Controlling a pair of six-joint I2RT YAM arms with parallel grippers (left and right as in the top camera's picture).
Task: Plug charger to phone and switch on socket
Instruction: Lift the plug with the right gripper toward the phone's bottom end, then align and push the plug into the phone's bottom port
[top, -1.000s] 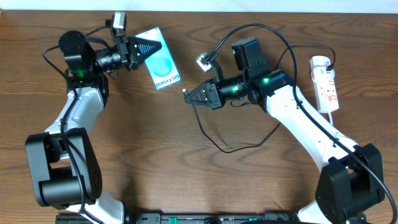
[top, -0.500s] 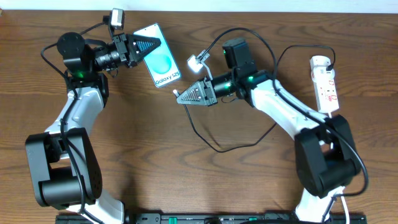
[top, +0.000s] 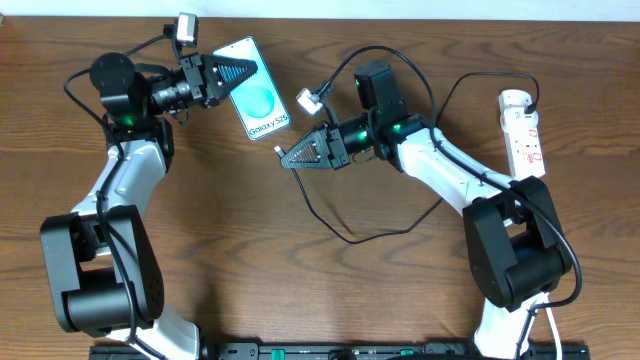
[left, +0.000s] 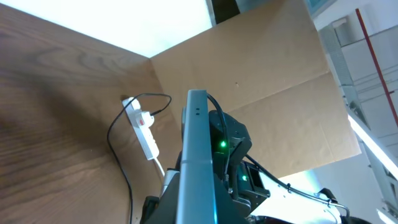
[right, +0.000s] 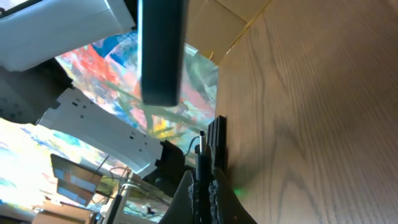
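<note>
Overhead view: your right arm (top: 440, 165) has swung further left across the surface (top: 200, 260) within the last second. Its pincer (top: 285, 156) now sits just beside the near end of the phone (top: 262, 105), where before it was slightly farther off. That reads to me as the final approach for plugging in. The socket (top: 524, 135) lies untouched along the right edge near the far right corner, so the switch step is not yet done.

The phone stays close to the far edge, left of centre, with your left pincer (top: 252, 71) clamped on its upper left side. Its whitish screen with the blue oval faces up, and the near end points at the incoming plug.

Your right pincer is closed on the charger (top: 350, 236), whose thin black cable loops back toward the middle of the surface. The plug tip (top: 279, 151) juts just past the fingers. Whether it lines up with the port, I cannot tell.
</note>
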